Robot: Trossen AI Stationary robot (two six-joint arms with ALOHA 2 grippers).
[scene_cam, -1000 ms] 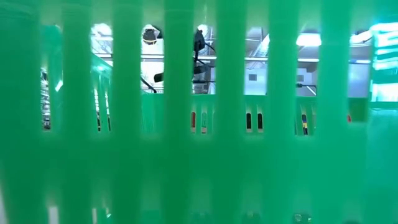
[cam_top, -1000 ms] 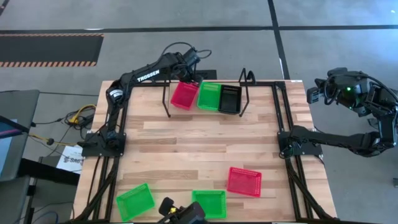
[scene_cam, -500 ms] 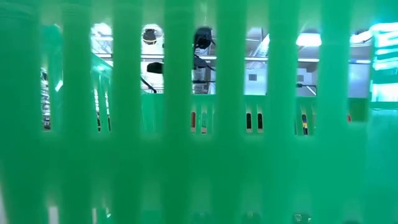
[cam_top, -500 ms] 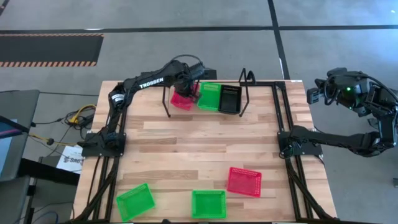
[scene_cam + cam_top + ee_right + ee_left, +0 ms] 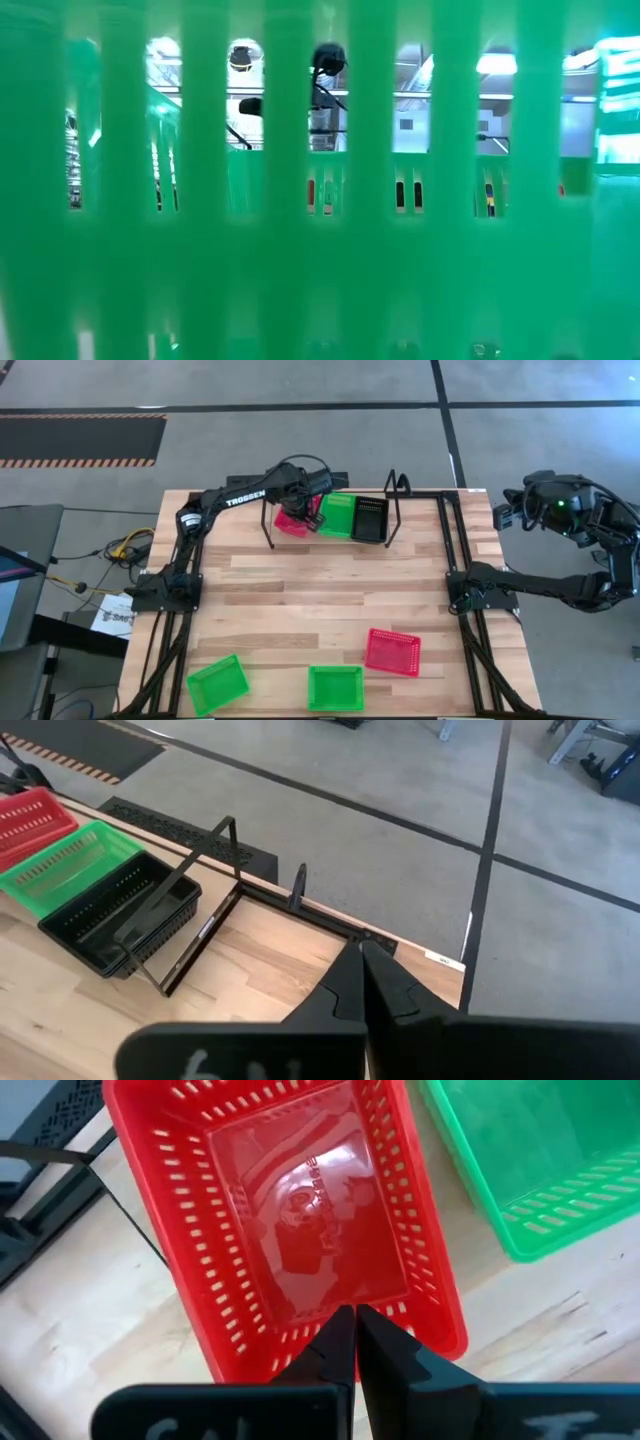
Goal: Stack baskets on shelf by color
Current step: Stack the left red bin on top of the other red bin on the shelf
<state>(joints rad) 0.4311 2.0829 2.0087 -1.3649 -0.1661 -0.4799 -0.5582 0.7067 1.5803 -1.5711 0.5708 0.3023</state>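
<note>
From above I count six baskets. Three sit on the shelf [image 5: 330, 532]: a red basket [image 5: 290, 520], a green basket [image 5: 337, 514] and a black basket [image 5: 370, 519]. Three lie on the worktop [image 5: 320, 600]: two green ones [image 5: 217, 683] [image 5: 335, 687] and a red one [image 5: 393, 651]. The left gripper [image 5: 354, 1342] pinches the red shelf basket's rim, shown only in its wrist view. The right gripper [image 5: 361, 963] is closed on nothing, off the worktop's far right corner. The low view shows mostly green mesh.

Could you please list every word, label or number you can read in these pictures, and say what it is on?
"TROSSEN": white letters on the left arm, seen from above.
White marks on the left wrist's housing: cut off, unreadable.
White marks on the right wrist's housing: cut off, unreadable.
Paper beside the table: too small to read.
</note>
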